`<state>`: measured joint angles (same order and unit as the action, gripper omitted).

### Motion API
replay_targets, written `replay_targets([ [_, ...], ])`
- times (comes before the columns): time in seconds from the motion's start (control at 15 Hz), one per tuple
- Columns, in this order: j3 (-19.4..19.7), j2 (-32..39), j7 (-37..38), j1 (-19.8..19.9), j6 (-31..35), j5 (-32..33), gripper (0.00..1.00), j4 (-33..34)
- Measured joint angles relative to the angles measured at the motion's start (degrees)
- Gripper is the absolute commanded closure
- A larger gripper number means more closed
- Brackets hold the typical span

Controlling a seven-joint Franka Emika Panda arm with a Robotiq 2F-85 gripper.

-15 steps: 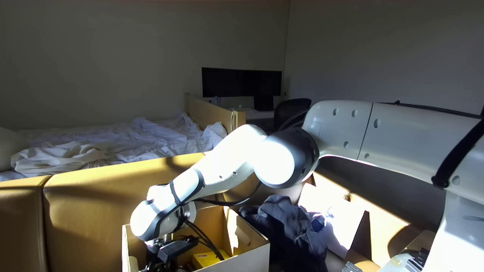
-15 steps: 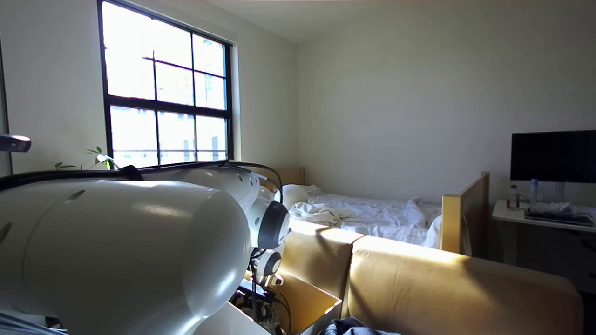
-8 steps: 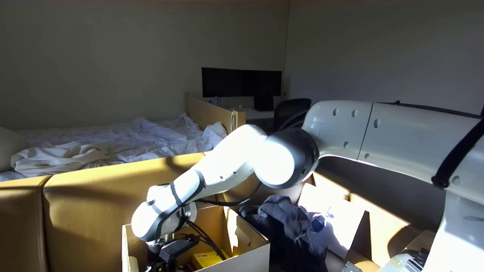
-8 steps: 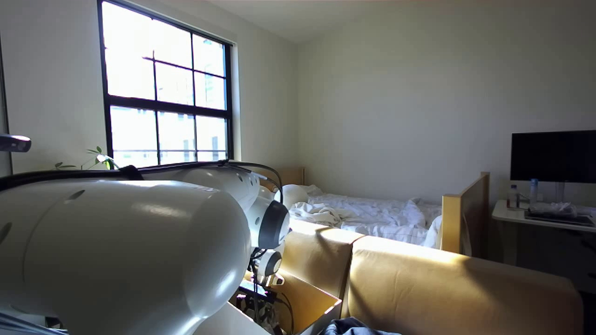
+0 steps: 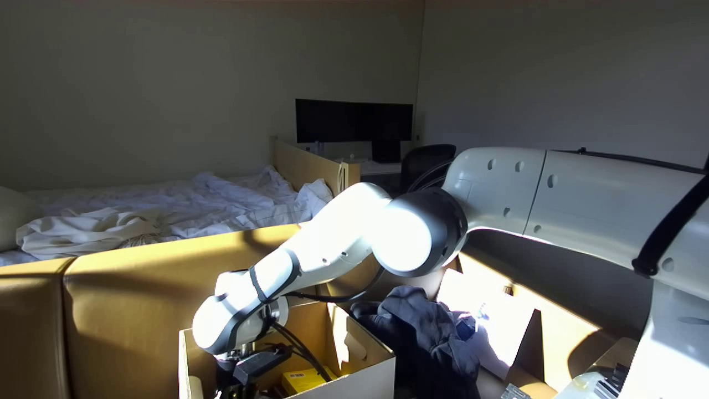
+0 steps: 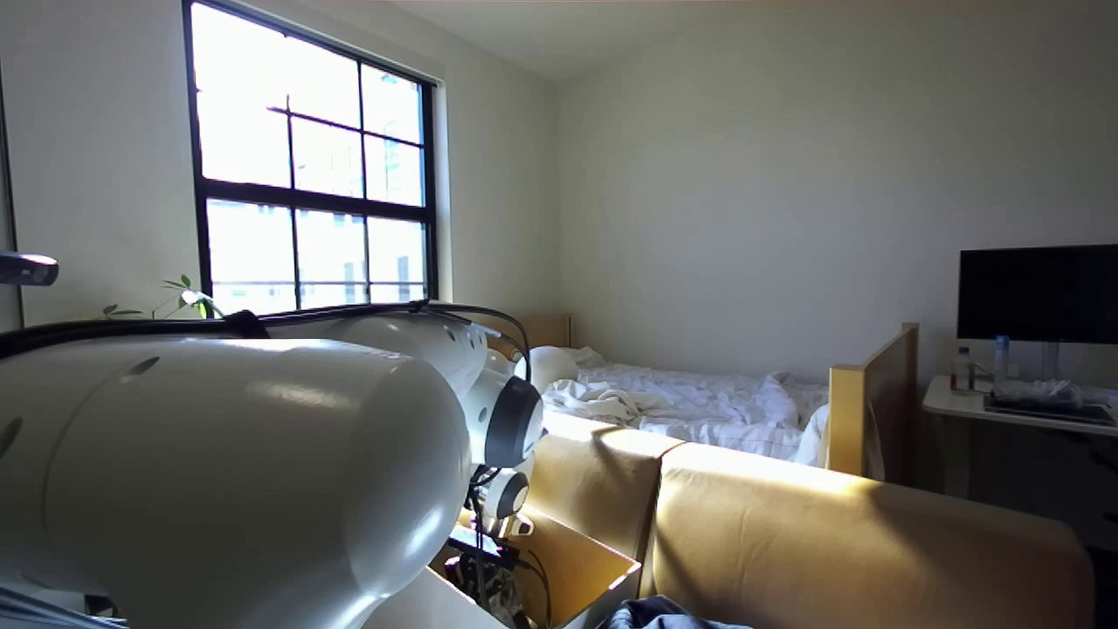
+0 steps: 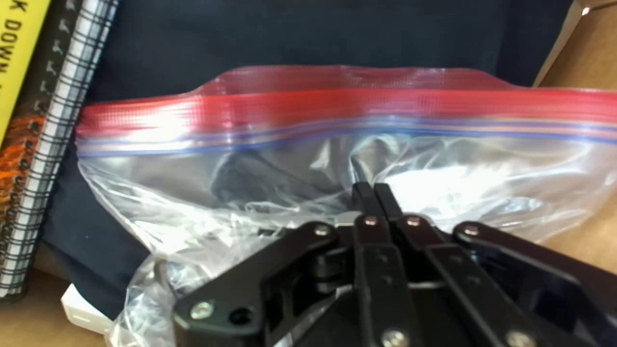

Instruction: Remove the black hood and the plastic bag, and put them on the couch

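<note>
— Fingers [image 7: 365,197] have come together in the last second! The gripper [image 7: 375,187] stood wider a moment ago, and the arm [image 5: 329,235] above has barely budged.

— Clamped on what?

— The plastic bag [image 7: 294,166], I'd say: creases run right into the tips, so I read a pinch of clear film.

— So we're on the bag half of the job, at the grasp?

— Looks that way. Next calls for a slow, straight lift, high enough for the trailing plastic to clear the cardboard box [image 5: 360,382], then over and down onto the couch [image 5: 133,296]. Slippery stuff, probably; a shallow pinch could slide out.

— And where's it lying?

— Inside the box, right under the fingertips, spread to both sides of them, red zip strip [image 7: 313,103] just ahead. Dark cloth [image 7: 308,33] beneath, spiral notebook [image 7: 53,144] at one edge.

— What about the black hood [image 5: 424,335]?

— Outside! Heaped just beside the box, its wall between hood and gripper, apparently on the couch already, though the seat beneath is hidden. That half looks done.
</note>
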<state>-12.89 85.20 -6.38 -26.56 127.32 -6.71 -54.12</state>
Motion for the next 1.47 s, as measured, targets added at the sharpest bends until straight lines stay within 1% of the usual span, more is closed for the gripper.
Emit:
replay_targets([
  [0.07,0.0,0.0,0.0,0.0,0.0,0.0,0.96,0.0],
  [0.27,0.0,0.0,0.0,0.0,0.0,0.0,0.92,0.0],
  [0.47,-0.2,0.0,-0.3,0.0,0.0,0.1,0.94,0.0],
  [0.8,-0.9,-0.2,-3.9,-0.1,0.0,0.8,0.93,0.0],
  [1.2,-1.3,-5.6,-4.8,-1.9,0.0,1.2,0.93,-1.7],
  [1.47,-0.8,-8.4,-4.8,-2.5,0.4,2.8,0.93,-5.2],
])
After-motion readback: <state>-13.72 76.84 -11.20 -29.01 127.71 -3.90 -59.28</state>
